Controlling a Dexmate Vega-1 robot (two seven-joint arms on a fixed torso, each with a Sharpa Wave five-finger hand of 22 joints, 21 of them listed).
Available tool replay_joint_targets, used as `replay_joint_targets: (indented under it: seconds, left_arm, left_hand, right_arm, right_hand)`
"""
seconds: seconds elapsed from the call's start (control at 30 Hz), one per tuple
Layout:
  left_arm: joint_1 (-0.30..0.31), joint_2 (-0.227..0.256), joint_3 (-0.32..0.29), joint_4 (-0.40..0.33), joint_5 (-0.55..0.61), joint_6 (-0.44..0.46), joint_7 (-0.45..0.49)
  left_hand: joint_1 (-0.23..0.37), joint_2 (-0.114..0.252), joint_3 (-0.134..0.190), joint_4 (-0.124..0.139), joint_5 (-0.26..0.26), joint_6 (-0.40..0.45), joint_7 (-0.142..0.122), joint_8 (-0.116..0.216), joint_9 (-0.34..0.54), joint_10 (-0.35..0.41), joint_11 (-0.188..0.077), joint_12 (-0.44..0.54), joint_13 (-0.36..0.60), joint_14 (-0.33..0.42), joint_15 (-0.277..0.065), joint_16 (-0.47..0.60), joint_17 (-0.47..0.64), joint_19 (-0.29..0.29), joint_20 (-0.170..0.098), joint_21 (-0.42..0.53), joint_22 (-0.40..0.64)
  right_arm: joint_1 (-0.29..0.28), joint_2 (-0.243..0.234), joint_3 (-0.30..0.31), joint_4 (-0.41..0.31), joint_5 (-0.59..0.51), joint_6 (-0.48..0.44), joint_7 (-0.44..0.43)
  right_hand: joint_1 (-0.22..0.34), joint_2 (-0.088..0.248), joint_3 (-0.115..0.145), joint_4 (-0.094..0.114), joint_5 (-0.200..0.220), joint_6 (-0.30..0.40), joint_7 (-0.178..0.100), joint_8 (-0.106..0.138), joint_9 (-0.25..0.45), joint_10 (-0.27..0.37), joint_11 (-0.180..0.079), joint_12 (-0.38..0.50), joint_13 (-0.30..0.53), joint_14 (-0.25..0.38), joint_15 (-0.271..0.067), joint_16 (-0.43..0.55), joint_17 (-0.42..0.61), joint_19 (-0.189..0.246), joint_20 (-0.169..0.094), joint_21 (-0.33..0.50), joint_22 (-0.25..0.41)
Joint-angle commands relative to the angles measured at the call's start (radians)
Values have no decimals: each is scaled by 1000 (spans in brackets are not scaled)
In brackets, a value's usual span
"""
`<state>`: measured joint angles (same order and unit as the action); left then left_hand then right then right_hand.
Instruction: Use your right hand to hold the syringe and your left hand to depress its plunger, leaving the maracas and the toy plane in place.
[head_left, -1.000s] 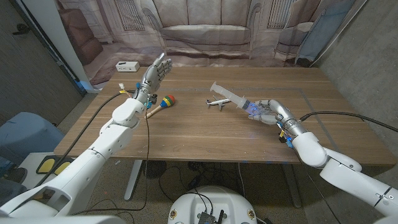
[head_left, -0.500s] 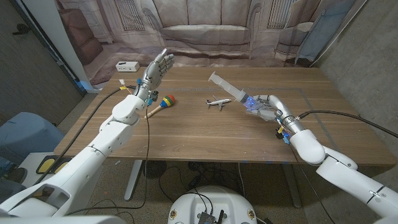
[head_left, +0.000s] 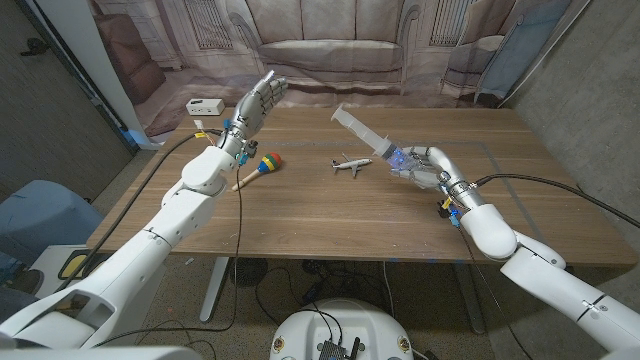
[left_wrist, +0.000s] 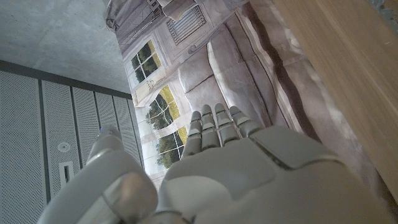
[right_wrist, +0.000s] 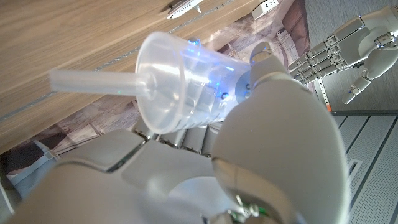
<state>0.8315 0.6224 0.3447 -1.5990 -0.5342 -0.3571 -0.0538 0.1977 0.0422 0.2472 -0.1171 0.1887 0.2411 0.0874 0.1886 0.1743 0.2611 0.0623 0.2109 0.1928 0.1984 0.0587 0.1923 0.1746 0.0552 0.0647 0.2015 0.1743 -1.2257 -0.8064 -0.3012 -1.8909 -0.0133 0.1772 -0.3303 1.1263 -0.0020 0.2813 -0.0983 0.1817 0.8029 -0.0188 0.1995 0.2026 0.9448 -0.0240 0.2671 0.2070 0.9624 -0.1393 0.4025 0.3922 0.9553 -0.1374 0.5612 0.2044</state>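
My right hand (head_left: 424, 165) grips the barrel of a clear syringe (head_left: 368, 134) and holds it above the right part of the table, its drawn-out plunger slanting up toward the far left. In the right wrist view the syringe (right_wrist: 180, 84) lies in the fingers of that hand (right_wrist: 186, 162), lit blue. My left hand (head_left: 258, 104) is raised over the far left of the table with fingers apart, holding nothing; its palm (left_wrist: 236, 171) shows in the left wrist view. A small white toy plane (head_left: 349, 165) lies mid-table. The coloured maraca (head_left: 260, 166) lies left of it.
A white power strip (head_left: 205, 106) sits at the table's far left corner. A black cable (head_left: 235, 215) hangs along my left arm over the front edge. A printed backdrop (head_left: 330, 45) stands behind the wooden table (head_left: 330, 215).
My right hand has lifted the syringe higher and a little farther back. My left hand has risen and moved right, toward the syringe's plunger end.
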Motion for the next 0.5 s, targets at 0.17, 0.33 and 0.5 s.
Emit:
replay_joint_targets:
  seconds: [0.17,0.33,0.5]
  left_arm:
    - [-25,-13,25,5,83,-76,-10]
    - [-31,-14,33,8,107,-80,-5]
    - [-36,-19,41,19,97,-75,-20]
  left_hand:
    - [10,2,2,-2,-3,7,-10,0,5,0,-9,-2,2,5,0,-5,4,3,4,-3,5]
    - [10,0,1,-3,-4,17,-23,3,5,2,-31,-2,2,-6,-18,-8,4,-3,-6,-5,5]
    - [10,-1,0,-3,-4,18,-25,2,5,-1,-34,-3,2,-8,-19,-8,4,-4,-11,-5,5]
  right_arm:
    - [44,42,-14,37,61,2,33]
    - [57,51,-21,43,63,14,32]
    - [69,63,-25,55,72,32,31]
  right_hand:
    - [-61,200,166,159,3,-20,13,-7,3,2,9,-6,6,-5,-48,-11,6,-12,-10,13,3]
    - [-65,200,169,162,3,-27,16,-8,3,1,10,-8,6,-7,-43,-13,8,-17,-9,15,3]
    - [-67,201,172,165,3,-29,19,-8,3,1,11,-9,7,-7,-44,-14,10,-18,-8,19,3]
